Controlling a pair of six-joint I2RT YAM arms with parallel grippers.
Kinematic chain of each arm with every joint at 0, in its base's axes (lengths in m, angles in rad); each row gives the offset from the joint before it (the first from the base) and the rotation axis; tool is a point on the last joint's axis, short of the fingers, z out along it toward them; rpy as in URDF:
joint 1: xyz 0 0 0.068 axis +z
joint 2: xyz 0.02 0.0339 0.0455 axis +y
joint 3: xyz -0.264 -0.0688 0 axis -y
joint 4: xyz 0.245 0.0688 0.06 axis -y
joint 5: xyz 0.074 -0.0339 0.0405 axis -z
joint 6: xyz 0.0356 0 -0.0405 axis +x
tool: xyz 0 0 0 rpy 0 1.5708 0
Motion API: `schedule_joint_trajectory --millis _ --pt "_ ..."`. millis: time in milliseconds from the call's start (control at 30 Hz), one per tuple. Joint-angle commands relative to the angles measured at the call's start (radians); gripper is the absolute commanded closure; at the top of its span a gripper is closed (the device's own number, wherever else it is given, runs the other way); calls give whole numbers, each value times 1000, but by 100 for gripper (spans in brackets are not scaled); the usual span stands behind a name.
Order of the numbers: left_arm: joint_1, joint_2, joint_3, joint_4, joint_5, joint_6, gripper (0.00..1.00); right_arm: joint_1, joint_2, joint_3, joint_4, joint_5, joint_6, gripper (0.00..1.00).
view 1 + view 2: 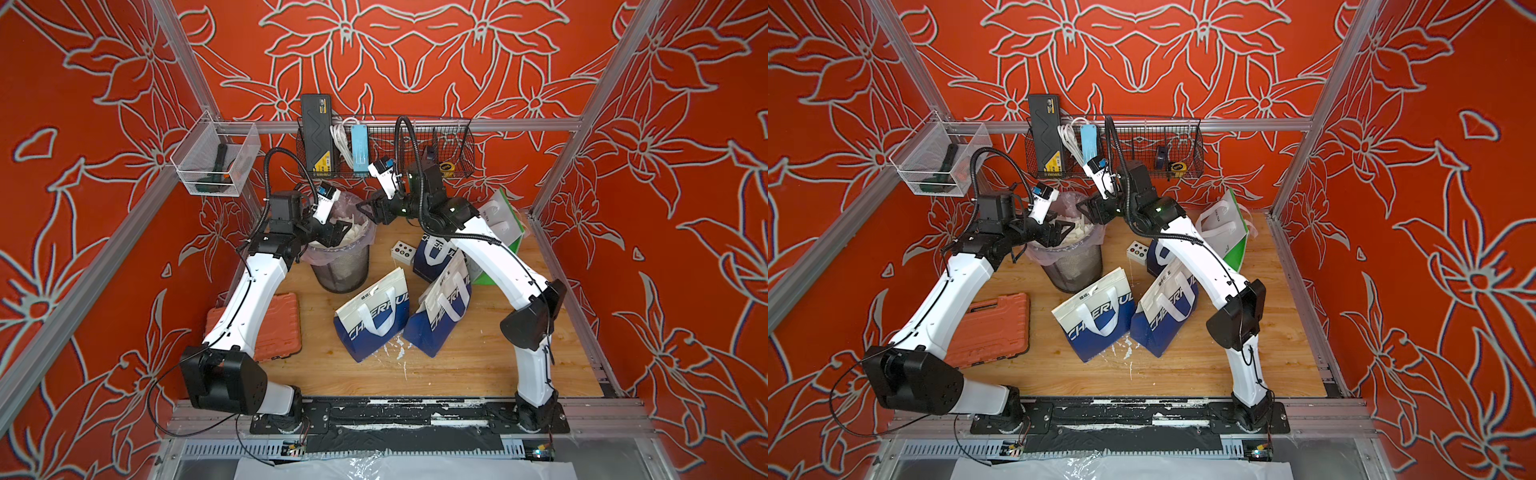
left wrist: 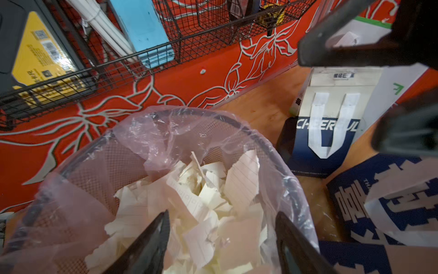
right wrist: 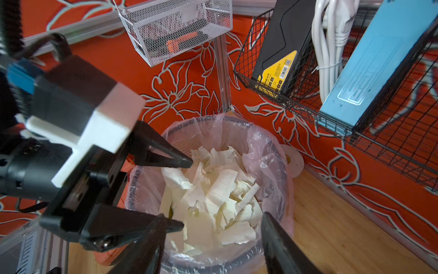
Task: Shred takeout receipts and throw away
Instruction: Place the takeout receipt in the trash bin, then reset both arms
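Many torn receipt scraps (image 2: pixel 241 180) fill lined mesh bin (image 1: pixel 340 274); left claw (image 2: pixel 222 214), right claw (image 3: pixel 213 216) wide, empty.

Takeout receipts (image 3: pixel 222 187): torn white scraps with faint grey lines, piled loosely inside the pink-lined mesh bin (image 3: pixel 189 132), reaching near its rim.

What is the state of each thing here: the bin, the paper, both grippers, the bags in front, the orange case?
Bin: upright, pink liner inside, nearly full.
Receipts: torn into pieces, inside the bin.
Left gripper: open, empty, above the bin.
Right gripper: open, empty, above the bin.
Two front bags: standing upright.
Orange case: shut, lying flat.
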Motion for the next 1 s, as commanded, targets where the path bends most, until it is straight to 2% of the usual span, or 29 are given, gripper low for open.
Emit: schedule_joint_trajectory --millis 0,100,233,400,500,567,667,767,967 --pt "0 -41 23 -24 67 32 29 21 44 65 -14 36 -66 36" --pt "0 -59 21 3 74 4 29 33 87 114 -96 119 -166 36" --pt "8 -70 58 9 -24 -41 28 30 45 54 -81 175 -201 35" --pt "29 -144 30 137 -316 -141 24 21 -51 8 -67 212 -219 29" --pt "48 -215 -54 222 -517 -200 21 -6 -168 -109 -64 240 -211 25" --pt "71 -280 -146 282 -609 -224 18 -55 -281 -240 -45 242 -194 22" --pt "133 -334 -254 342 -658 -287 13 -159 -433 -406 -43 237 -164 21" --pt "187 -330 -330 380 -669 -366 10 -271 -563 -532 -65 270 -149 19" --pt "216 -302 -448 448 -784 -465 3 -496 -794 -721 -98 376 -123 16"
